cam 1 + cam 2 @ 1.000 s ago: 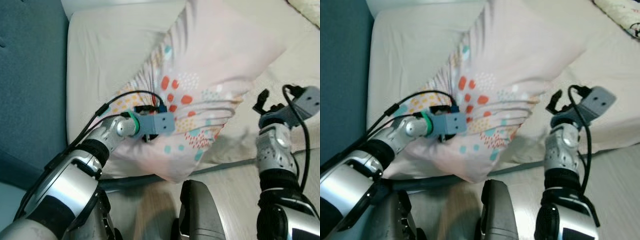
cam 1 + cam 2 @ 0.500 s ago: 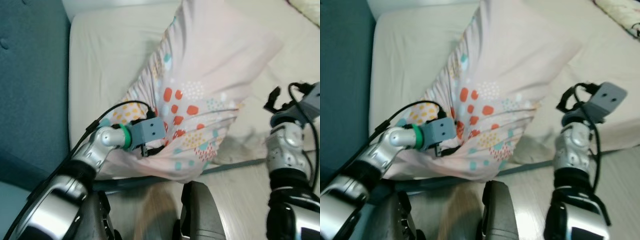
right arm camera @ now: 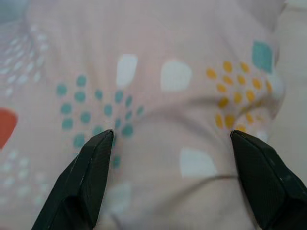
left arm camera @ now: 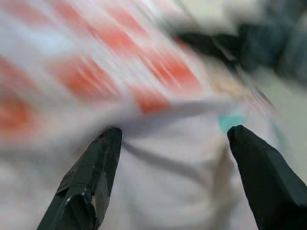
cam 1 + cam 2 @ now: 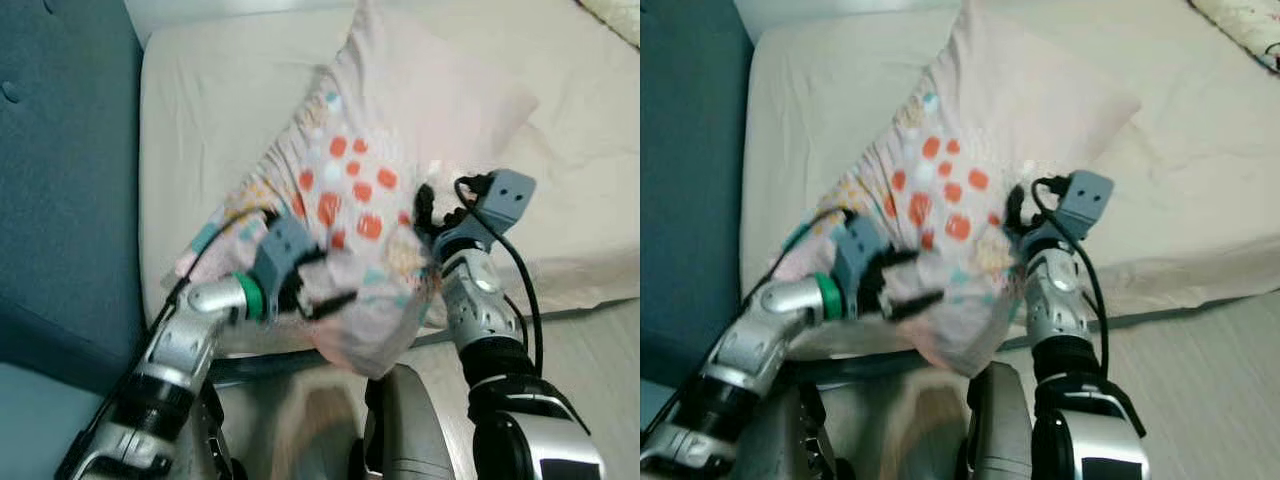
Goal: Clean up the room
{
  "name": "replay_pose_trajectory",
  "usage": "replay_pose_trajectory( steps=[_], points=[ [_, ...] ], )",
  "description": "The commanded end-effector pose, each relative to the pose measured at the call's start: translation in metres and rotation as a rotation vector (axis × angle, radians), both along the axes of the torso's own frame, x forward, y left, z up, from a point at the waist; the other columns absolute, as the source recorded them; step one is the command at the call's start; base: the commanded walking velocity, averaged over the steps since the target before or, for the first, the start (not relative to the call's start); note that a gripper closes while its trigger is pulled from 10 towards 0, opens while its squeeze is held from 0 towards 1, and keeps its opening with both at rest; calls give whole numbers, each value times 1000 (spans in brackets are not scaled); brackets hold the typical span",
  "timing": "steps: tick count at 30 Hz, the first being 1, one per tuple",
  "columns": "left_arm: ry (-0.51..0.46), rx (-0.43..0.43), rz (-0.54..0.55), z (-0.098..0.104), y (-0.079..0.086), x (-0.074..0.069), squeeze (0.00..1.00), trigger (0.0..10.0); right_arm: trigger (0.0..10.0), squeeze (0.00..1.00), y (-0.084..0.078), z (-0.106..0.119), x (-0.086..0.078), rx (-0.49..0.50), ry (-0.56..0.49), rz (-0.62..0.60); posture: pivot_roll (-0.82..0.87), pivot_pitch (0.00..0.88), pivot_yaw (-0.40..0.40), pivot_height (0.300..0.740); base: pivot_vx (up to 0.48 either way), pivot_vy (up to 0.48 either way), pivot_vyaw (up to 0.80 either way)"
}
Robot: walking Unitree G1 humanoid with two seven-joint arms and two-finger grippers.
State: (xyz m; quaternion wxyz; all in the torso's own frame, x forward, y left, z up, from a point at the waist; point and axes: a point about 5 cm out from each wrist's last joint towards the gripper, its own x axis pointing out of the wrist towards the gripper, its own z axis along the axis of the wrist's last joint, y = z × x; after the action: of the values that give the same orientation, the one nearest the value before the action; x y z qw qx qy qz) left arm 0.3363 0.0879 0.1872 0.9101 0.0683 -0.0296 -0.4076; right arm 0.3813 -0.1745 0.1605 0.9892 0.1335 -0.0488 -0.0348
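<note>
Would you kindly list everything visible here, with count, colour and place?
Pillow: one, pale pink with orange, teal and yellow spots, on the bed between both grippers.
Bed sheet: one, cream, covering the mattress.
Headboard: one, teal, upholstered, on the robot's left.
Floor: pale wood, beside the bed.
Left gripper: one, black fingers open, at the pillow's near left side.
Right gripper: one, black fingers open, pressed against the pillow's right side.

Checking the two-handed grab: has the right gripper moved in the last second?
Yes. The right gripper moved leftward across the white bed, onto the pillow.
</note>
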Motion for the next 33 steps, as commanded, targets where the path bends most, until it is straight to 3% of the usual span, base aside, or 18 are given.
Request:
replay_pose_trajectory(
  steps=[1, 2, 3, 4, 6, 8, 9, 11, 13, 15, 19, 24, 25, 26, 31, 33],
  points=[
    [-24, -31, 60, 6, 7, 2, 0, 10000, 10000, 0, 4, -13, -3, -3, 57, 25, -42, 158, 47, 527, 0, 0, 0],
    [-84, -83, 198, 29, 17, 16, 0, 10000, 10000, 0, 7, -18, -6, 4, 70, 40, -41, 160, 44, 527, 0, 0, 0],
    [-102, -103, 261, 38, 22, 22, 0, 10000, 10000, 0, 7, -21, -7, 5, 76, 43, -41, 160, 44, 527, 0, 0, 0],
    [-102, -103, 261, 38, 22, 22, 0, 10000, 10000, 0, 7, -21, -7, 5, 76, 43, -41, 160, 44, 527, 0, 0, 0],
    [-122, -133, 370, 53, 31, 33, 0, 10000, 10000, 0, 9, -26, -10, 9, 90, 47, -43, 161, 45, 527, 0, 0, 0],
    [-119, -132, 419, 58, 34, 40, 0, 10000, 10000, 0, 11, -30, -11, 11, 100, 49, -47, 162, 48, 527, 0, 0, 0],
    [-93, -54, 570, 59, 39, 60, 0, 10000, 10000, 0, 14, -40, -15, 6, 136, 48, -50, 162, 51, 527, 0, 0, 0],
    [-60, 4, 655, 56, 42, 71, 0, 10000, 10000, 0, 10, -50, -19, -2, 182, 17, -58, 162, 51, 527, 0, 0, 0],
    [-60, 4, 655, 56, 42, 71, 0, 10000, 10000, 0, 10, -50, -19, -2, 182, 17, -58, 162, 51, 527, 0, 0, 0],
    [-7, 28, 697, 50, 42, 78, 0, 10000, 10000, 0, 1, -62, -23, -11, 249, -43, -67, 163, 52, 527, 0, 0, 0],
    [130, 42, 660, 39, 36, 84, 0, 10000, 10000, 0, -39, -89, -42, -6, 382, -242, -78, 166, 56, 527, 0, 0, 0],
    [263, 21, 568, 33, 29, 84, 0, 10000, 10000, 0, -78, -98, -60, -22, 426, -386, -86, 171, 69, 527, 0, 0, 0],
    [263, 21, 568, 33, 29, 84, 0, 10000, 10000, 0, -78, -98, -60, -22, 426, -386, -86, 171, 69, 527, 0, 0, 0],
    [320, 37, 534, 26, 27, 83, 0, 10000, 10000, 0, -89, -97, -63, -23, 425, -424, -90, 170, 73, 527, 0, 0, 0],
    [394, 54, 449, 14, 23, 78, 0, 10000, 10000, 0, -96, -94, -64, -30, 416, -447, -92, 170, 78, 527, 0, 0, 0],
    [438, 103, 379, 0, 18, 73, 0, 10000, 10000, 0, -96, -93, -63, -33, 414, -448, -84, 170, 86, 527, 0, 0, 0]
  ],
)
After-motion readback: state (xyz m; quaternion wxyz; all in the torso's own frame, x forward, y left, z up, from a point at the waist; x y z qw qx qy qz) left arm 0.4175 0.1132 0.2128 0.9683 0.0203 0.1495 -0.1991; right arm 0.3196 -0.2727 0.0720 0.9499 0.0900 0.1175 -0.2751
